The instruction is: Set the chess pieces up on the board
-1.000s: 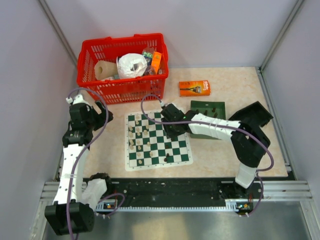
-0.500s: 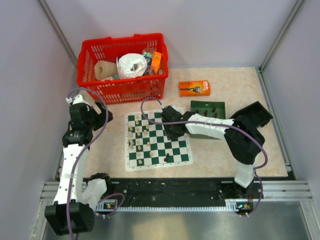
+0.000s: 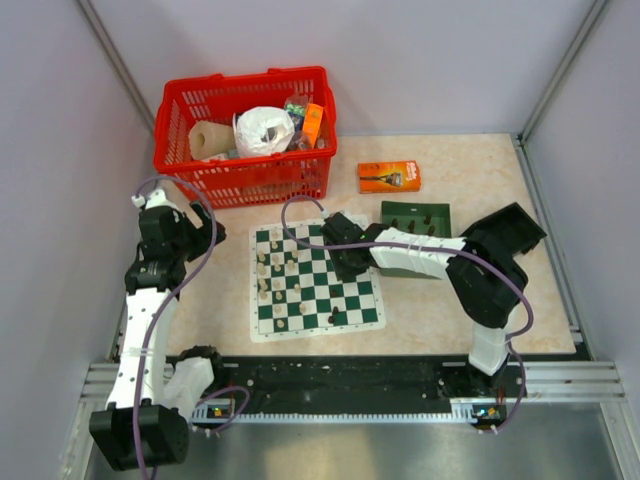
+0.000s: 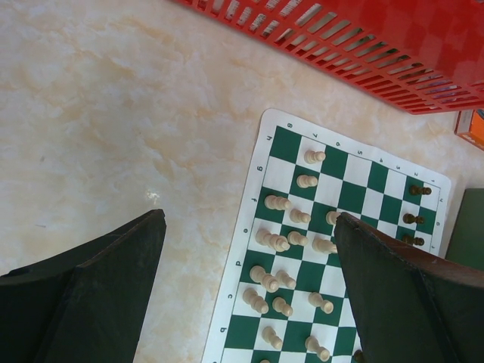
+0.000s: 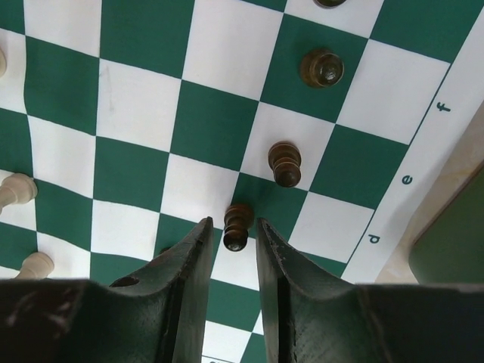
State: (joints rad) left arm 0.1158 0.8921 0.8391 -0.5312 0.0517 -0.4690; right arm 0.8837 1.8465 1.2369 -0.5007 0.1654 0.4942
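Board [image 5: 144, 45] checked green and white; chess pieces [image 5: 285, 163] cream or dark brown; basket [image 3: 240, 185] red

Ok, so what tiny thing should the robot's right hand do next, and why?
Probably pinch shut on the dark chess piece. The right gripper hangs low over the board with that piece right between its fingertips, but thin gaps seem to show on both sides, so I can't tell whether it has a grip yet. Squeeze first, then lift.
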